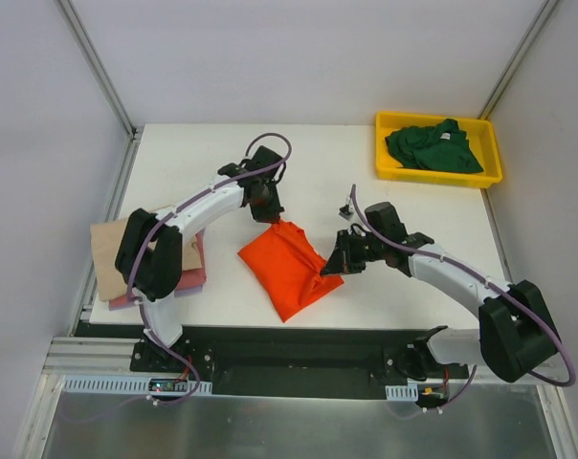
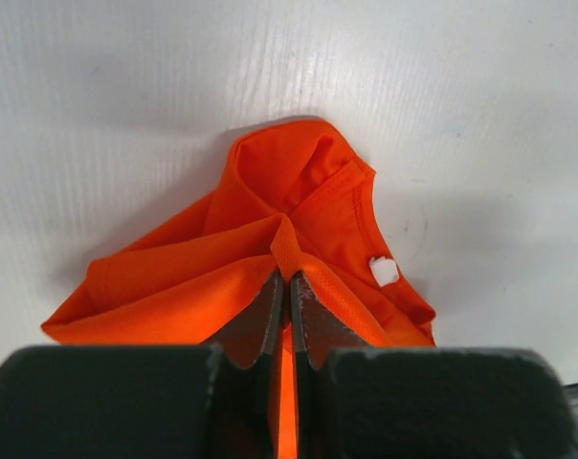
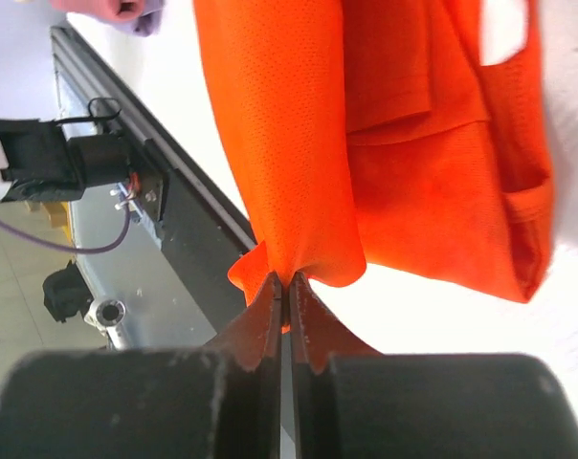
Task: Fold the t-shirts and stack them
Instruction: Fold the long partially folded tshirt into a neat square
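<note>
Both arms are on the orange-red t-shirt [image 1: 287, 270], which lies bunched near the middle of the table [image 1: 193, 163], right between the two grippers. The left gripper [image 2: 287, 279] has its jaws pressed together on a raised pleat of cloth beside the neckline, with the white label [image 2: 383, 271] just off to one side. The right gripper [image 3: 284, 284] is clamped just as tight on a small pucker at the opposite edge, and the fabric fans out from that pinch in soft ripples. This looks like a thin, fine-mesh knit: light, limp and with no stiffness at all, so it will likely sag and fold over on itself wherever it isn't held. It is not fragile, but a narrow pinch of one layer could slip out. The thicker stitched parts seem the safer holds, meaning the collar band, the shoulder seams and the hem corners, taken well apart so the cloth hangs flat. Elsewhere, the dark green t-shirt [image 1: 433, 148] sits crumpled in the yellow tray [image 1: 381, 143] at the far right corner. The tan t-shirt [image 1: 102, 251] and the pink t-shirt [image 1: 191, 277] lie together at the left edge, partly hidden under the left arm.
</note>
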Robot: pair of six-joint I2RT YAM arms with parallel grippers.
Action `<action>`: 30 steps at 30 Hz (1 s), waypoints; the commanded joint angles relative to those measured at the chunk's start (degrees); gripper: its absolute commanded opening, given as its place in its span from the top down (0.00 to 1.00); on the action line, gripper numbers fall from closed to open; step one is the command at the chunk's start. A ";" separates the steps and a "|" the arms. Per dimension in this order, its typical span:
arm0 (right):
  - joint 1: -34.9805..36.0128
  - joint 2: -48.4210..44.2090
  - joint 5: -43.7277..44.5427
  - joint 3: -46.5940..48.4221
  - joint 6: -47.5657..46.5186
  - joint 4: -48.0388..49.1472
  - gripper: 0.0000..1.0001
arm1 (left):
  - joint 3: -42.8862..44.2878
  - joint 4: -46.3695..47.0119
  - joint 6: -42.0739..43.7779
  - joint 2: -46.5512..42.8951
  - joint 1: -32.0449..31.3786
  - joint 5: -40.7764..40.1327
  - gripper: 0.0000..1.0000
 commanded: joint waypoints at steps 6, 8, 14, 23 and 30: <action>-1.89 5.23 10.02 0.22 0.46 -3.06 0.85 | 8.68 0.73 3.08 10.23 0.11 0.31 0.91; -2.06 5.67 14.86 1.89 -1.03 -6.39 0.70 | 9.91 0.73 3.87 10.94 0.11 0.40 0.66; -1.89 -0.73 22.17 5.06 -3.59 -12.21 0.24 | 10.01 0.82 6.51 5.16 -0.07 3.30 0.01; 6.27 -8.40 10.76 4.97 -5.34 -6.07 0.04 | -6.15 5.73 7.30 -11.02 -0.42 10.58 0.01; 10.77 1.88 12.76 9.10 -4.11 -3.16 0.04 | -4.07 10.49 8.27 -3.67 -1.04 23.16 0.01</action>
